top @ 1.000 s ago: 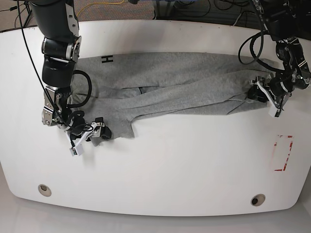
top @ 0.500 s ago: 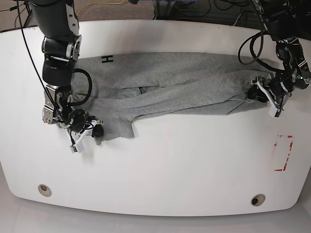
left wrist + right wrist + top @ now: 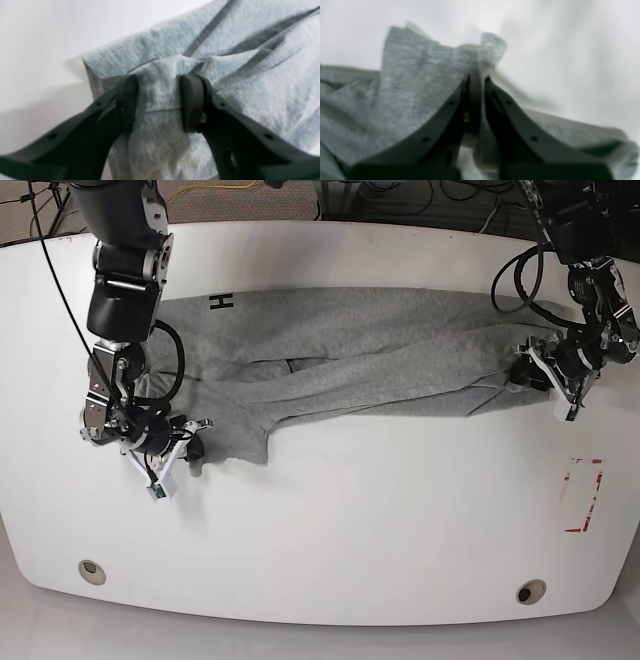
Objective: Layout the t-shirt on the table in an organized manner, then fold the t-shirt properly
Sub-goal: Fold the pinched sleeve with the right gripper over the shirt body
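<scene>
Base looks down on the table [image 3: 330,520]; wrist views sit close over the t-shirt [image 3: 250,75].

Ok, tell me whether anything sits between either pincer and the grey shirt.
Nothing visible does. The left pincer is part open around a loose fold of the heather-grey cotton t-shirt, and the right pincer is shut on a corner of it, above the white smooth table.

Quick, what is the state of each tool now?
Left tool: part open around a loose fold of the t-shirt.
Right tool: shut, pinching the t-shirt's edge.
</scene>
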{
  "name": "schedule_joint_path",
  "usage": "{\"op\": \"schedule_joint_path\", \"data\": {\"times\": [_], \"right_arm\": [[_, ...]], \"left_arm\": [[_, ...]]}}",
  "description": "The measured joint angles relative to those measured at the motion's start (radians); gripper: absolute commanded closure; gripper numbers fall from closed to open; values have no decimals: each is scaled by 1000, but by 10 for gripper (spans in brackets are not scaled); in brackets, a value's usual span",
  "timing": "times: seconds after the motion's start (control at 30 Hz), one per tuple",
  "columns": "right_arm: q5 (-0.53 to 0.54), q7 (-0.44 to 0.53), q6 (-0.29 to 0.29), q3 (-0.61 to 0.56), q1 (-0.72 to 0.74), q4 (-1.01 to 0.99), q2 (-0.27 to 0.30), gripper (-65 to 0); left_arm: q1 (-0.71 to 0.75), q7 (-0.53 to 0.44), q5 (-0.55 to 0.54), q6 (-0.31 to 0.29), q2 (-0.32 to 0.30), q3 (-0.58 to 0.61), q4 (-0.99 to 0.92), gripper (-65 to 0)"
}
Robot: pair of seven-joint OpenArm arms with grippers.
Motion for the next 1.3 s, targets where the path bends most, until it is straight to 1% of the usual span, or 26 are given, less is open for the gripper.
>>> {"op": "schedule_joint_path", "data": {"times": [0.03, 0.17, 0.2, 0.23, 0.37, 0.53, 0.7, 0.9, 1.13, 1.17, 1.23, 1.3], "right_arm": [[0, -9, 1, 0, -10, 23, -3, 0], [9, -112, 6, -3, -59, 230, -30, 0], [12, -124, 9, -4, -71, 264, -38, 0], [14, -156, 2, -3, -89, 321, -48, 0], [82, -236, 10, -5, -162, 505, -64, 0], [152, -332, 10, -3, -229, 673, -62, 0], [212, -338, 10, -3, -311, 774, -56, 0], [259, -357, 10, -5, -428, 816, -54, 0], [328, -353, 7, -3, -516, 830, -12, -5], [344, -353, 7, -4, -526, 830, -5, -13], [387, -354, 9, -10, -550, 831, 21, -51], [416, -354, 10, -10, -570, 836, 45, -127]], "left_arm": [[-1, 0, 0, 0, 0, 0, 0, -260], [-2, 0, -1, 0, 0, 1, 0, -260], [-2, 0, 0, 0, 0, 1, 0, -260], [-2, 0, 0, 0, 0, 1, 0, -260], [-2, -1, 0, 0, 0, 1, 0, -260], [-2, 0, 1, 0, 0, 1, 0, -260], [-2, -1, 3, 0, 2, 1, 0, -260], [-2, -1, 3, 0, 0, 1, 0, -260], [-2, -1, 3, 0, 1, 1, 0, -260], [-2, -1, 3, 0, 1, 1, 0, -260], [-2, -1, 3, 0, 0, 1, 0, -260], [-2, -1, 2, 0, 1, 1, 0, -260]]}}
